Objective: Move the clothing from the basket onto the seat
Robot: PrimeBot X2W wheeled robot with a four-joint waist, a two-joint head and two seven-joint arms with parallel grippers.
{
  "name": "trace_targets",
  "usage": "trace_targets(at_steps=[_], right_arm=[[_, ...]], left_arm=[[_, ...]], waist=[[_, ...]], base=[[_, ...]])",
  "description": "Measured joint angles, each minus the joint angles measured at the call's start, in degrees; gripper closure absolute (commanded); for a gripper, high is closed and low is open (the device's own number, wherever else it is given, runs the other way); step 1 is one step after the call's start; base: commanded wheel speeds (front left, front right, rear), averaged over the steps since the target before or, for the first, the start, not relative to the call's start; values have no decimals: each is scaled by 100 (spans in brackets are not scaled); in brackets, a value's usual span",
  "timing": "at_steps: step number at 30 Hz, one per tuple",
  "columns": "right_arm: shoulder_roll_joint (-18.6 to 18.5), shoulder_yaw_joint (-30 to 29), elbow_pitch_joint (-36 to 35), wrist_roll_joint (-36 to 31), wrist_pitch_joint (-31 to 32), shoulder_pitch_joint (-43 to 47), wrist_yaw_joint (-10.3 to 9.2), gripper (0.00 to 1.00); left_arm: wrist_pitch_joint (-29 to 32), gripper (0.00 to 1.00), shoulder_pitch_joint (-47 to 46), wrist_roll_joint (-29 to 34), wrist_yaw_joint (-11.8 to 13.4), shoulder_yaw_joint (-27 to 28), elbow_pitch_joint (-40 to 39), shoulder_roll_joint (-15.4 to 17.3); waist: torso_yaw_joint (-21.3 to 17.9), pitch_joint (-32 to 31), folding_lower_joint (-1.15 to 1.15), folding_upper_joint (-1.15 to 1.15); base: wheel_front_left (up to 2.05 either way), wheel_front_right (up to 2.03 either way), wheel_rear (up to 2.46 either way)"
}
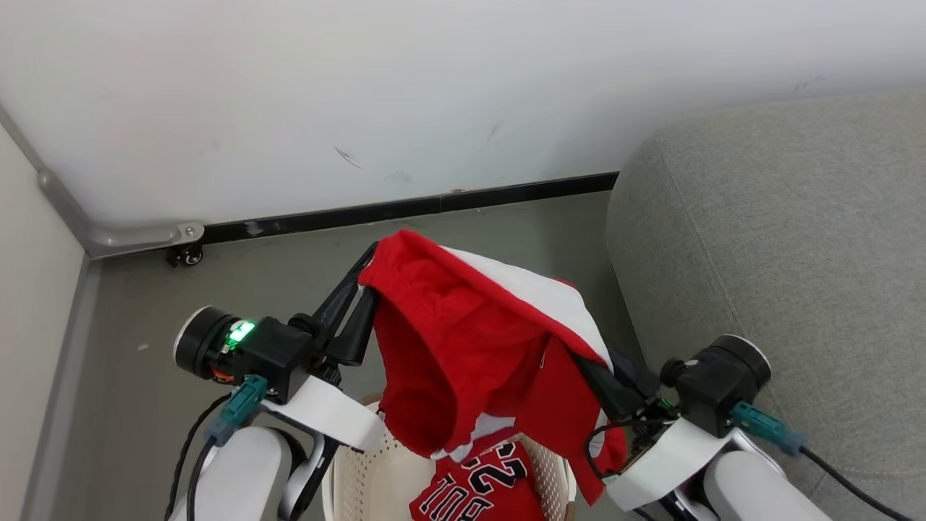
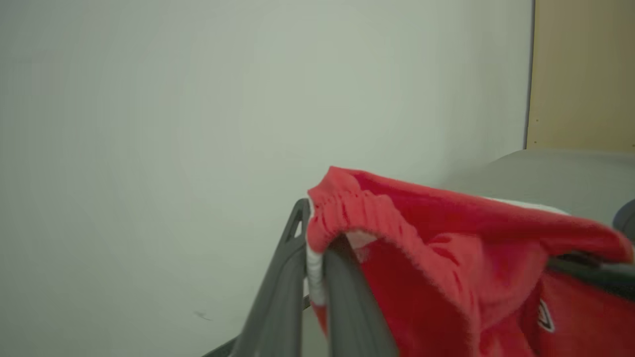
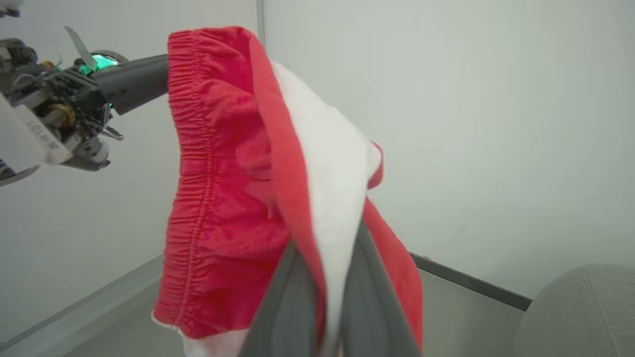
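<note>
Red shorts with a white side stripe hang stretched between my two grippers, above the basket. My left gripper is shut on the elastic waistband; the left wrist view shows both fingers pinching it. My right gripper is shut on the shorts' white stripe, its fingers closed around the cloth. A red jersey with black white-edged numbers lies in the cream perforated basket below. The grey sofa seat stands to the right of the basket.
A white wall with a black baseboard runs behind the basket. A metal rail with a small caster sits at the left corner. Grey floor lies between the wall and the basket.
</note>
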Motion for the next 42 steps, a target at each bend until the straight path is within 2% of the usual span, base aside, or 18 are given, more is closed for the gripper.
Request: trace_targets(at_steps=[1, 2, 3, 4, 5, 6, 15, 22, 27, 42], right_arm=[[8, -58, -36, 57, -2, 13, 0, 100], [9, -121, -81, 113, -15, 25, 0, 100], [18, -210, -120, 163, -34, 43, 0, 100], [19, -304, -153, 192, -53, 77, 0, 100], [23, -408, -164, 227, -66, 113, 0, 100], [22, -503, -165, 256, -73, 130, 0, 100], [-12, -1438, -308, 241, -134, 162, 1, 100], [-104, -2086, -465, 140, -142, 467, 0, 100], [-46, -2285, -604, 30, -142, 737, 0, 100], [358, -2697, -1148, -240, -108, 1482, 0, 100]], left_arm=[[0, 100, 30, -32, 0, 40, 76, 11], [0, 95, 47, -47, 0, 55, 149, 19], [0, 76, 50, -53, 0, 66, 204, 19], [0, 52, 51, -81, 0, 77, 241, 12], [0, 21, 51, -116, 0, 91, 278, 4], [0, 0, 52, -145, 0, 96, 310, 1], [0, 0, 208, -481, -29, 274, 480, -21], [0, 0, 399, -653, 2, 692, 468, 45], [0, 0, 399, -650, 126, 876, 312, -15], [0, 0, 534, -564, 114, 813, 59, -328]], waist=[[-18, 6, 0, 0], [-36, 11, 0, 0], [-54, 16, 0, 0], [-73, 20, 0, 0], [-92, 24, 0, 0], [-109, 27, 0, 0], [-269, 33, 0, 0], [-409, 32, 0, 0], [-528, 19, 0, 0], [-1076, -104, 0, 0]], base=[[0, 0, 0], [0, 0, 0], [0, 0, 0], [0, 0, 0], [0, 0, 0], [0, 0, 0], [0, 0, 0], [0, 0, 0], [0, 0, 0], [0, 0, 0]])
